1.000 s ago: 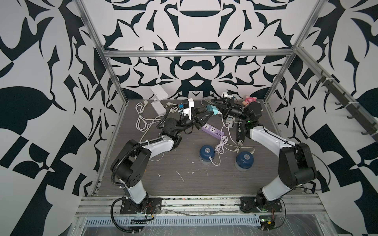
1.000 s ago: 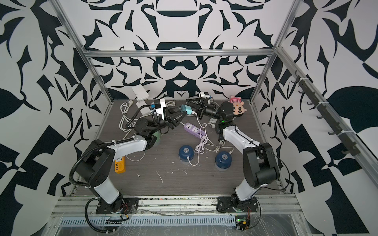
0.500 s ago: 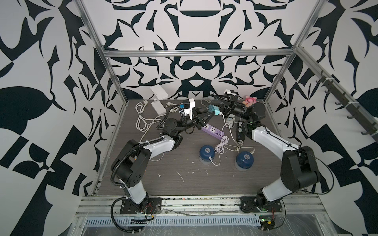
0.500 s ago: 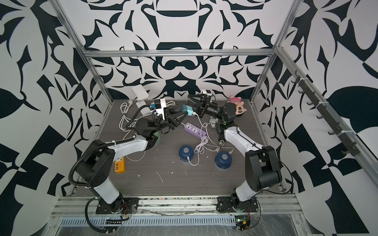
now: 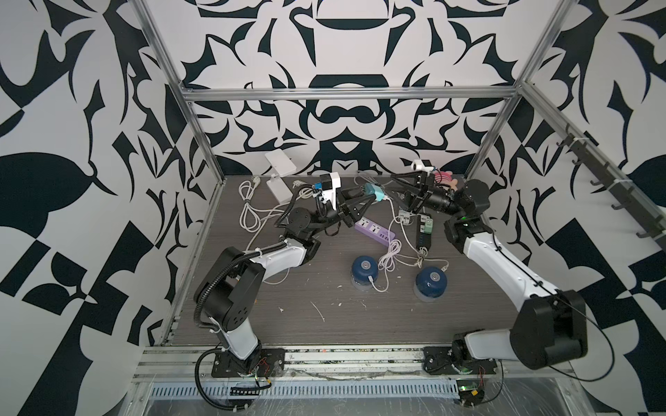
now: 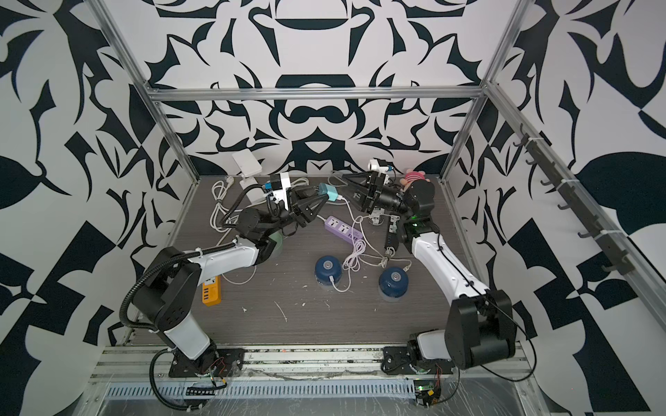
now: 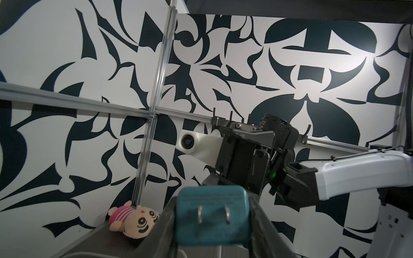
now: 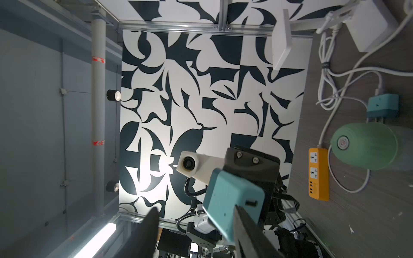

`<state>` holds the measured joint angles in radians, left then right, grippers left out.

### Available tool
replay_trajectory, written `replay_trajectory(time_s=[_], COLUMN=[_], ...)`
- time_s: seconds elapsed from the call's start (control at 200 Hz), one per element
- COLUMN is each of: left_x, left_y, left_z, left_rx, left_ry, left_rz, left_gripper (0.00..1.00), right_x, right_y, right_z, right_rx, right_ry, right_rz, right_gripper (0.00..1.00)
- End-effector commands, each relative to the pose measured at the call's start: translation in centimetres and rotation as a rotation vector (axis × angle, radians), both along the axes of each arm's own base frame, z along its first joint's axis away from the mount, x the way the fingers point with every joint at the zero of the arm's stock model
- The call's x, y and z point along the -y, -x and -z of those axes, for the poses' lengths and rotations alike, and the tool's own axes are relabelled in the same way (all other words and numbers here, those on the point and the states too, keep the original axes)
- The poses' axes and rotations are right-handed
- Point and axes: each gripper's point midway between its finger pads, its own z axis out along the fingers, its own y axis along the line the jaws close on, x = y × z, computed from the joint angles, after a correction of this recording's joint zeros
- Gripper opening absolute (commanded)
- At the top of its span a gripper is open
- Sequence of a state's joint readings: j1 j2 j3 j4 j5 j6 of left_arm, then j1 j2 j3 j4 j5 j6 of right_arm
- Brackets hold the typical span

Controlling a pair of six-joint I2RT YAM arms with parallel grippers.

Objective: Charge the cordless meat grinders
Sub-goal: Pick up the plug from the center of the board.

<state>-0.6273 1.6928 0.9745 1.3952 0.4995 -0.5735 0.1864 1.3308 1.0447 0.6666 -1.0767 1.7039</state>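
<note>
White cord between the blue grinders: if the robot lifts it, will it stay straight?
Probably not. The white cord lies in loose loops, so it likely flops and dangles. One end seems plugged into a blue grinder, so lifting may tug it.

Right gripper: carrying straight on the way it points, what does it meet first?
The teal charger, clamped in the left gripper. It lies directly ahead of the right gripper, whose jaws are open, and may sit partly between them; depth is unclear.
</note>
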Motion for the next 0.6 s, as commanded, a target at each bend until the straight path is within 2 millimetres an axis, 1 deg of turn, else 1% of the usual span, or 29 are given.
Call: replay_trajectory(time_s=[0.0, 0.01, 0.04, 0.055, 0.08, 0.115, 0.2, 0.255, 0.335, 0.375, 0.46, 0.495, 0.595], left_x=[-2.1, -2.3, -2.6, -2.7, -3.0, -3.4, -3.8, -3.9, -4.6, -5.0, -5.1, -5.2, -5.1], left_y=[0.2, 0.1, -0.3, -0.3, -0.5, -0.8, -1.6, -1.7, -1.7, -1.8, -1.1, -0.8, 0.1], left_z=[-1.9, -1.9, -1.5, -1.4, -1.2, -0.7, 1.1, 2.5, 4.2, 5.0, 5.8, 6.2, 6.9], left_rx=[-0.028, -0.044, -0.087, -0.106, -0.138, -0.198, -0.378, -0.492, -0.649, -0.741, -0.88, -0.946, -1.1], left_ry=[0.059, 0.059, 0.054, 0.053, 0.051, 0.046, 0.011, -0.034, -0.064, -0.071, -0.094, -0.106, -0.141], left_rz=[-0.044, -0.045, -0.044, -0.042, -0.04, -0.04, -0.044, -0.05, -0.081, -0.092, -0.073, -0.07, -0.036], left_gripper=[0.0, 0.0, 0.0, 0.0, 0.0, 0.0, 0.0, 0.0, 0.0, 0.0, 0.0, 0.0, 0.0], right_x=[0.6, 0.7, 1.3, 1.6, 2.1, 2.6, 3.1, 3.5, 3.8, 3.7, 3.2, 2.9, 1.3], right_y=[2.3, 2.4, 2.7, 2.9, 3.2, 3.5, 4.1, 4.3, 4.6, 4.8, 5.2, 5.4, 6.6], right_z=[0.4, 0.7, 0.5, 1.0, 1.1, 1.1, 0.9, 1.2, 1.7, 1.8, 2.3, 2.5, 3.0], right_rx=[0.166, 0.173, 0.216, 0.229, 0.259, 0.306, 0.415, 0.474, 0.553, 0.606, 0.73, 0.788, 0.98], right_ry=[0.247, 0.277, 0.358, 0.411, 0.477, 0.535, 0.573, 0.603, 0.625, 0.631, 0.665, 0.691, 0.72], right_rz=[0.035, 0.045, 0.084, 0.097, 0.121, 0.14, 0.17, 0.195, 0.226, 0.237, 0.254, 0.264, 0.269], right_gripper=[0.56, 0.56, 0.56, 0.56, 0.56, 0.55, 0.51, 0.5, 0.48, 0.48, 0.49, 0.5, 0.56])
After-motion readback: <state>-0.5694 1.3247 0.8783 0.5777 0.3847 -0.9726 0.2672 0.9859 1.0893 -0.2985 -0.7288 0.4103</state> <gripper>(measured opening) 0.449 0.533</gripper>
